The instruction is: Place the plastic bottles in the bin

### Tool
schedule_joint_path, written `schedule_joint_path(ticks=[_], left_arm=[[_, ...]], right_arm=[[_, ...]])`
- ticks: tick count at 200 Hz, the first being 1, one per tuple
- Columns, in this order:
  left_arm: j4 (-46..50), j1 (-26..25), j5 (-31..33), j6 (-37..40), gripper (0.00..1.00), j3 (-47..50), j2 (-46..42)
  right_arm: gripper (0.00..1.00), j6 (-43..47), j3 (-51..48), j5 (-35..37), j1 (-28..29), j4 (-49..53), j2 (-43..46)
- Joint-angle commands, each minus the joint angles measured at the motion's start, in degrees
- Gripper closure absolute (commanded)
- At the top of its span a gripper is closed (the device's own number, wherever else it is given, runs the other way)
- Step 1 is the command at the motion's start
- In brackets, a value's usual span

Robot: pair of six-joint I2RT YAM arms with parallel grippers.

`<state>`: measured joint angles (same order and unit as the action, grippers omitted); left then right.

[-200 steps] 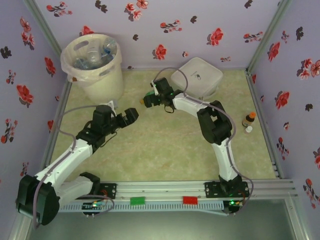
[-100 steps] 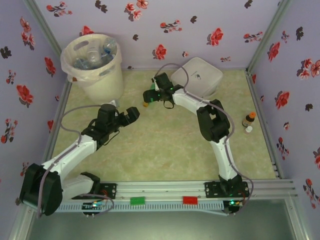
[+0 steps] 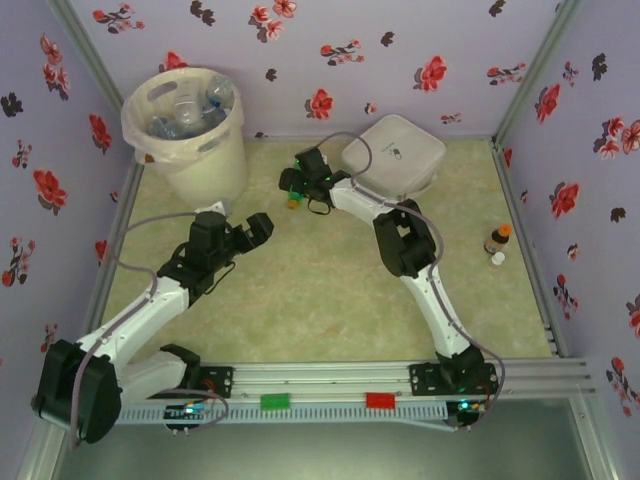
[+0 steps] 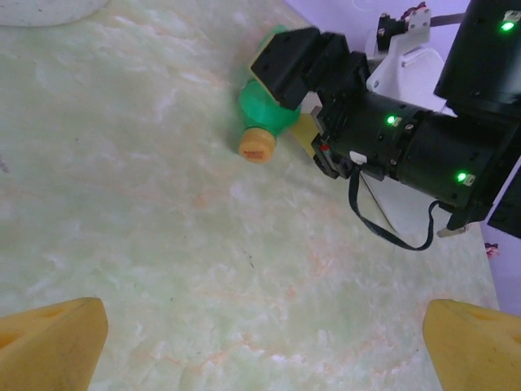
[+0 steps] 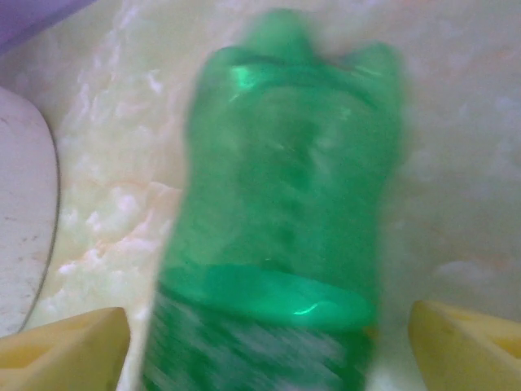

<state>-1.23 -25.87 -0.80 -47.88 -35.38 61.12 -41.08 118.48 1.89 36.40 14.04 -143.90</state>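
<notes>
One bin (image 3: 205,165) is standing on the bench (image 3: 330,290), holding several clear bottles (image 3: 185,108) heaped too closely to count exactly. One green bottle (image 4: 262,106) is lying outside it. One flat white box (image 3: 395,152) is sitting at the back. One small brown bottle (image 3: 497,239) is standing at the right, with one tiny white item (image 3: 497,259) just beside it. Two grippers are showing: the left gripper (image 3: 263,227) and the right gripper (image 3: 291,185).

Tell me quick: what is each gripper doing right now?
Left gripper: open, empty.
Right gripper: open, straddling the lying green bottle, with gaps on both sides; not clamped yet.
</notes>
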Motion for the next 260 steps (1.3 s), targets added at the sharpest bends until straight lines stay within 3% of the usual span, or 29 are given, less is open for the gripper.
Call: schedule_joint_path(ticks=[1,44,77,133,181,260], left_arm=[[0.53,0.88,1.87,0.61,0.00,0.48,-1.29],[-0.85,1.13,2.03,0.18,0.00,0.00,0.00],[-2.41,1.15,1.84,-0.55,0.00,-0.12,1.12],[-2.90,0.51,1.48,-2.88,0.00,-3.64,4.82],[-6.98,-5.18,0.86,-6.14,0.00,-7.43,7.90],[-16.15,-15.89,4.67,-9.83,0.01,-14.26,15.58]], right_arm=[[0.21,-3.22,-0.01,2.26,0.25,1.90,-2.29],[0.42,-0.25,-3.35,2.79,0.08,2.34,0.49],[0.56,3.64,-13.27,-0.49,-0.11,-4.07,6.85],[0.58,15.19,-42.52,-8.47,-0.19,-18.93,29.91],[0.59,18.71,-65.65,-12.92,-0.10,-27.23,51.28],[0.59,18.68,-78.05,-15.09,0.24,-30.74,71.48]])
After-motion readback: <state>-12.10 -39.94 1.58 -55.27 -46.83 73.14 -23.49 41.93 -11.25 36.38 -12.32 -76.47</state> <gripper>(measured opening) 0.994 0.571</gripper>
